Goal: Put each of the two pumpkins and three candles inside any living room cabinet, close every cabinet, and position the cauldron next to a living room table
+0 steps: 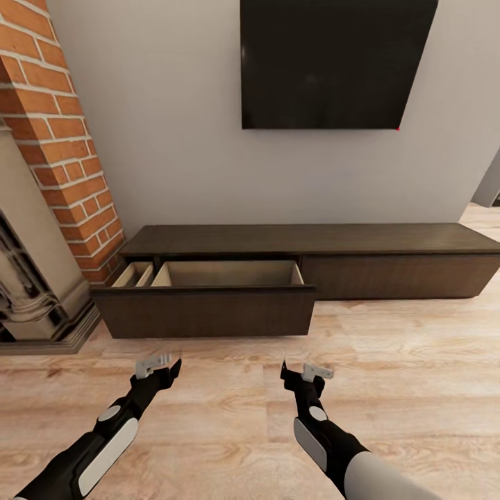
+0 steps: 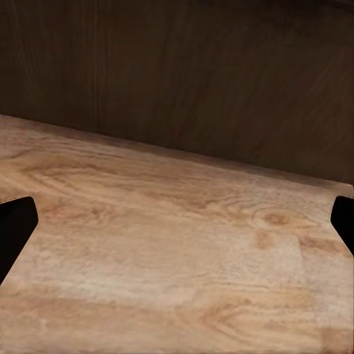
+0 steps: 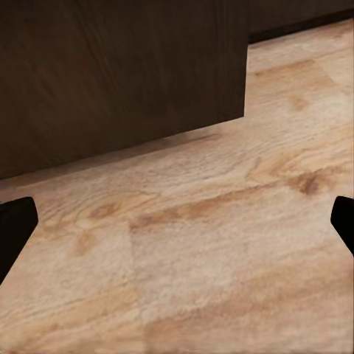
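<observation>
One long dark cabinet [image 1: 305, 267] stands against the wall, one wide drawer [image 1: 208, 305] pulled out. Two empty claws, left claw [image 1: 158, 366] and right claw [image 1: 305, 371], hover spread apart over wooden floor [image 1: 389, 389], facing it. One black screen [image 1: 333, 62] hangs above.

The cabinet [image 1: 389, 264] and fireplace [image 1: 28, 278] run past the picture's edges.

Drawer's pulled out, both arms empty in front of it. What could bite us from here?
1. The open drawer juts out over the floor toward the left gripper and right gripper; driving forward could ram its front.
2. What shows of the drawer's inside looks empty, so closing it now would likely be premature.
3. The cabinet must end shut; that drawer is easy to forget.
</observation>
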